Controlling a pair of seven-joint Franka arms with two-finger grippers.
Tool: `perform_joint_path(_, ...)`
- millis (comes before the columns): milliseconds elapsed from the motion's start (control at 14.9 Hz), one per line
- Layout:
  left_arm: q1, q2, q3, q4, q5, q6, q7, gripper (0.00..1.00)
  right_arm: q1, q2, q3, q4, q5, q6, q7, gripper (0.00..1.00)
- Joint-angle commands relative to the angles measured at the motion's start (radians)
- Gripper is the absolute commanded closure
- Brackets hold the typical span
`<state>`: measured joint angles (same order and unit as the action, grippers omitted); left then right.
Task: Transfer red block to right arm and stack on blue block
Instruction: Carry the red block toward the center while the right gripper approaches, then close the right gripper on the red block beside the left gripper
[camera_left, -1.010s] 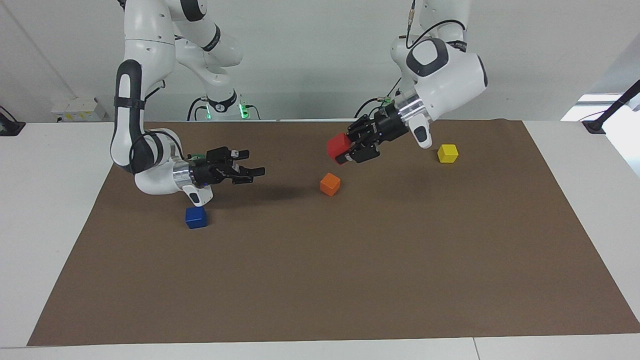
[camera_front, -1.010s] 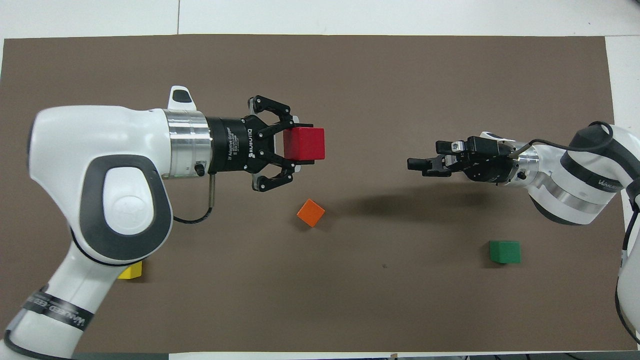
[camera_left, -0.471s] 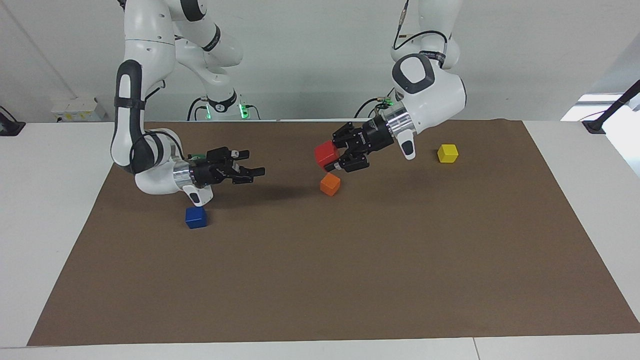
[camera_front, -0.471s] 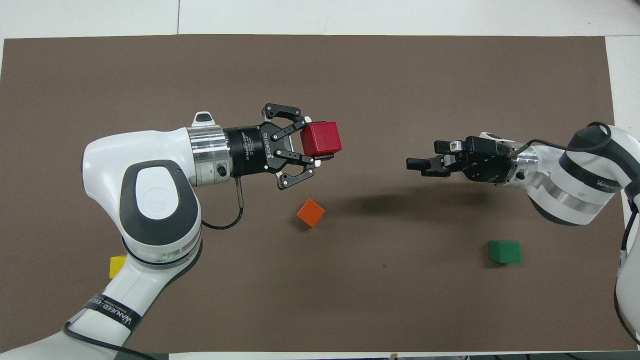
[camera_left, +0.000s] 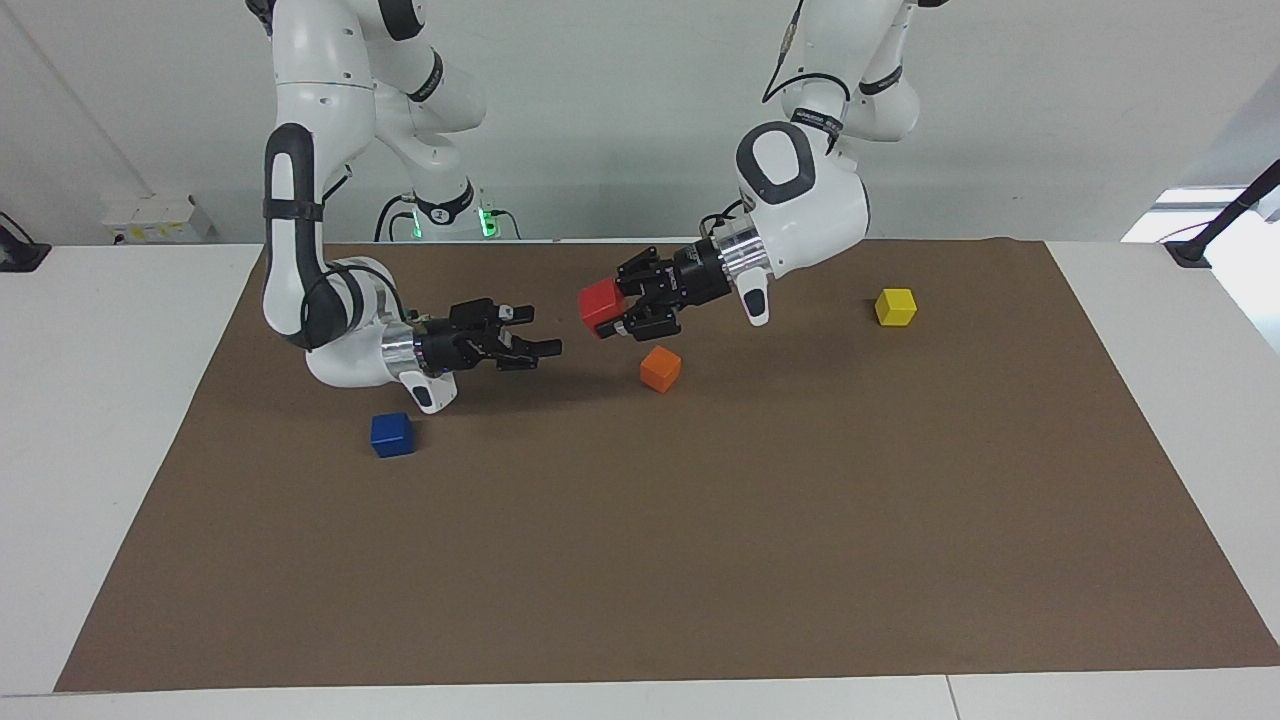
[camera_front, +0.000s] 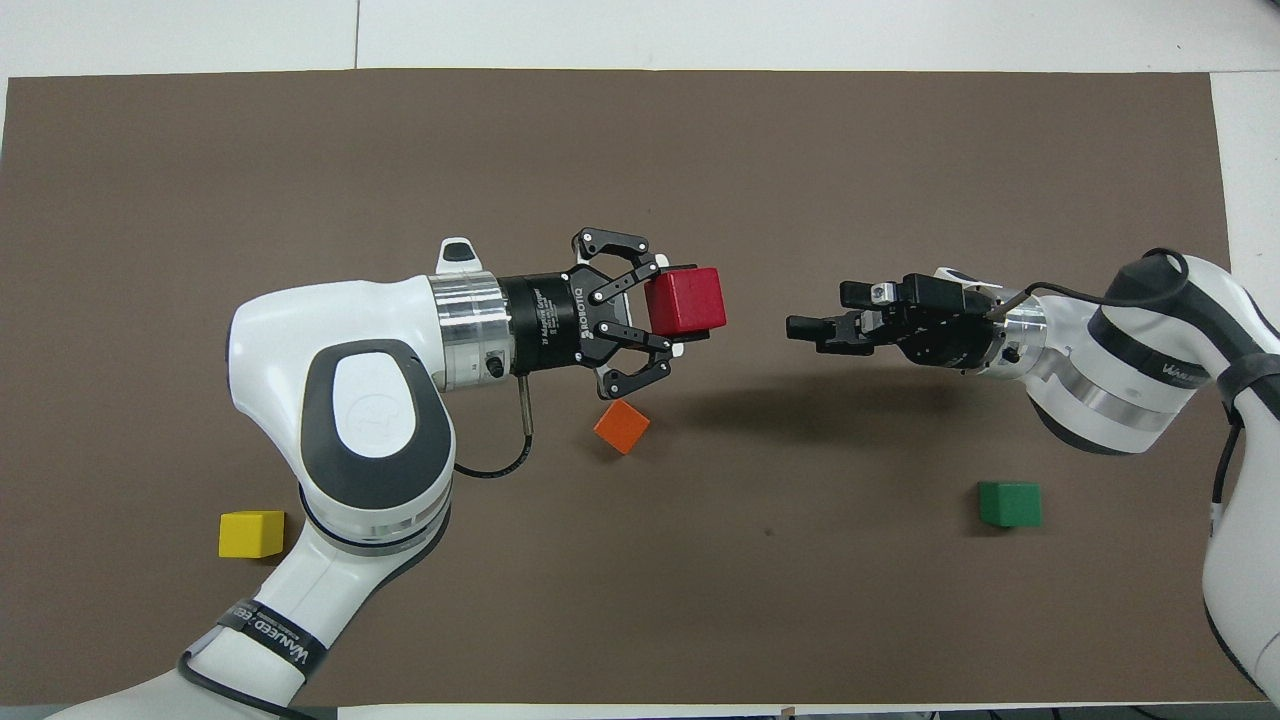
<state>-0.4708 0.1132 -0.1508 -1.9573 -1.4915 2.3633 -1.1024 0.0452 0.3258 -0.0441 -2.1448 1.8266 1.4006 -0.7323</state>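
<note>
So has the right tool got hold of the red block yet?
No, the red block sits in the left tool, while the right tool is open with a gap between them.

Red block (camera_left: 601, 303), blue block (camera_left: 392, 435), orange cube (camera_left: 660, 368), yellow cube (camera_left: 895, 306), brown mat (camera_left: 700, 560)

A brown paper mat (camera_left: 700, 550) covers most of the white table (camera_left: 100, 400). Near its middle lies the small orange cube (camera_left: 660, 369). The small yellow cube (camera_left: 895, 307) sits toward the left arm's end, nearer to the robots than the orange one. Toward the right arm's end are the small blue cube (camera_left: 392, 434), farther from the robots than the orange one, and the small green cube (camera_front: 1010, 503), nearer to them. The left gripper (camera_left: 618, 312) holds the small red cube (camera_left: 601, 304) over the mat beside the orange cube. The right gripper (camera_left: 540, 332) faces it, apart, jaws spread.
</note>
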Motion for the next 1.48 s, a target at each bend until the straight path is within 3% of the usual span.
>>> perform_joint_path(0,-0.019,-0.004,0.010,-0.003,-0.032,0.016,0.027,1.00,0.009,-0.027,0.001,-0.033,0.028,0.029,-0.024,0.00)
perform_joint_path(337,-0.038,0.029,0.008,0.012,-0.108,0.059,0.029,1.00,0.038,-0.030,0.001,-0.043,0.066,0.040,-0.024,0.00)
perform_joint_path(471,-0.061,0.080,0.005,0.049,-0.153,0.095,0.035,1.00,0.056,-0.031,0.001,-0.043,0.092,0.049,-0.019,0.00)
perform_joint_path(808,-0.065,0.085,0.008,0.057,-0.165,0.099,0.045,1.00,0.071,-0.031,0.001,-0.043,0.092,0.095,-0.007,0.00)
perform_joint_path(1010,-0.052,0.095,0.007,0.061,-0.158,0.079,0.091,1.00,0.099,-0.037,0.001,-0.040,0.089,0.187,-0.039,0.00)
perform_joint_path(1413,-0.051,0.109,0.008,0.072,-0.151,0.067,0.092,1.00,0.096,-0.044,0.001,-0.040,0.089,0.173,-0.044,0.00)
